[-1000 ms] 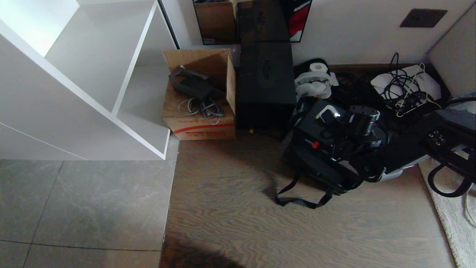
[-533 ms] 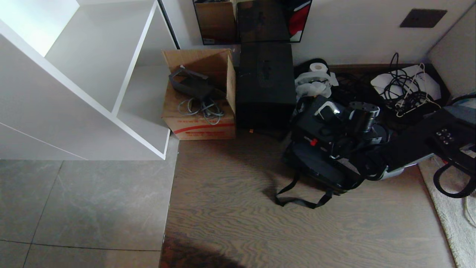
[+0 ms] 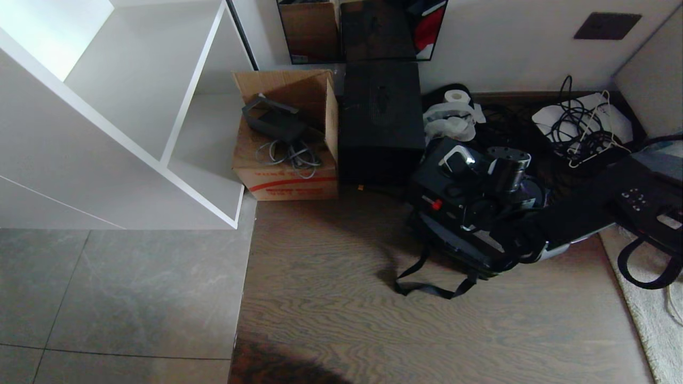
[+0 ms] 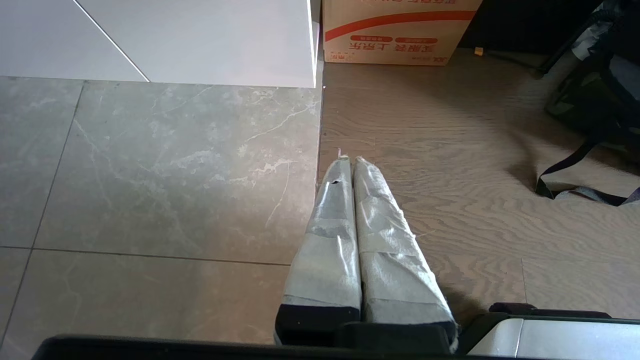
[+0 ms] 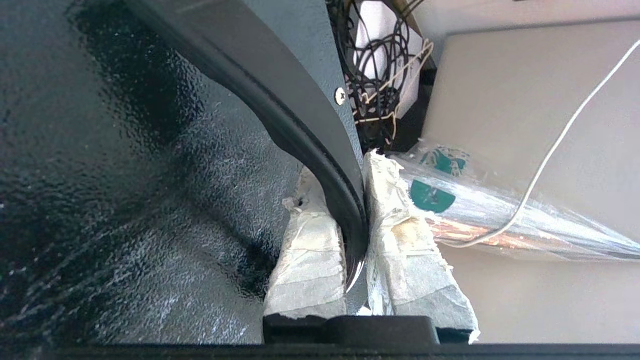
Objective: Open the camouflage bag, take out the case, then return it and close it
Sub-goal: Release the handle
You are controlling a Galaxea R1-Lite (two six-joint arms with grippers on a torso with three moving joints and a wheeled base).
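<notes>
The right gripper (image 5: 352,220) is clenched on the curved black handle (image 5: 300,115) of the flat, hard black case (image 3: 453,184), held just above the soft camouflage bag (image 3: 464,242) on the wooden floor. The case looks stiff and fairly heavy — the handle is the best place to hold (its bumpy sides look hard to pinch). The left gripper (image 4: 348,162) hangs pressed together, holding nothing, over the floor.

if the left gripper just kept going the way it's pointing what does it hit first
Probably the floor: the shut left gripper points forward and down at the seam between tile and wood. The cardboard box lies further along that line, though depth is unclear.
</notes>
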